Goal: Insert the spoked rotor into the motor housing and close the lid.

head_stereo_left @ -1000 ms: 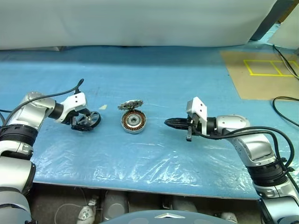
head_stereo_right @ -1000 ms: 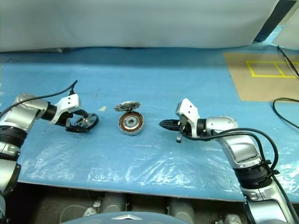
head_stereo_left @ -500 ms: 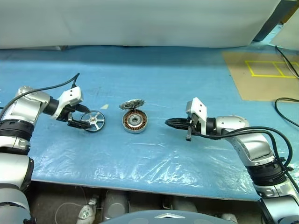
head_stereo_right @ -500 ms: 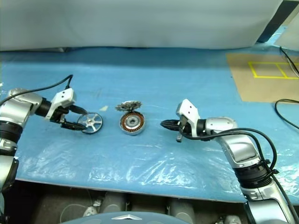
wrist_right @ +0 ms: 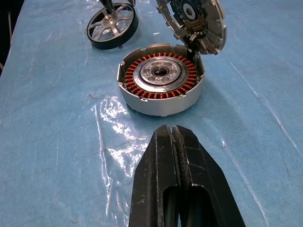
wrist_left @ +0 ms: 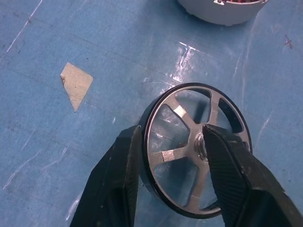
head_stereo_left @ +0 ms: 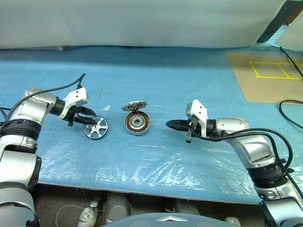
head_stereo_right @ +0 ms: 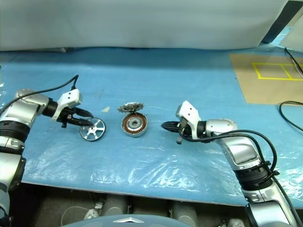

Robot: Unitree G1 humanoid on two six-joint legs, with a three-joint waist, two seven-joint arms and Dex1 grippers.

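The spoked rotor (head_stereo_left: 96,128), a black-rimmed wheel with silver spokes, rests tilted on the blue mat left of the motor housing (head_stereo_left: 136,123). My left gripper (head_stereo_left: 88,122) is part open around it, still closing. In the left wrist view one finger (wrist_left: 124,156) presses the outside of the rim and the other sits against the hub of the rotor (wrist_left: 215,101). The housing (wrist_right: 161,75) shows its copper windings and silver hub. Its toothed lid (wrist_right: 196,21) stands open at the far side. My right gripper (head_stereo_left: 168,124) hovers shut and empty just right of the housing, pointing at it.
A small beige tape scrap (head_stereo_left: 104,108) lies on the mat behind the rotor. Brown board with yellow tape lines (head_stereo_left: 265,75) covers the far right, with a black cable (head_stereo_left: 289,101) near it. The mat's front edge (head_stereo_left: 142,189) runs close to me.
The left gripper's fingers have closed in on the rotor, which has tipped up to show its spoked face and shifted slightly toward the housing. The right arm has not moved.
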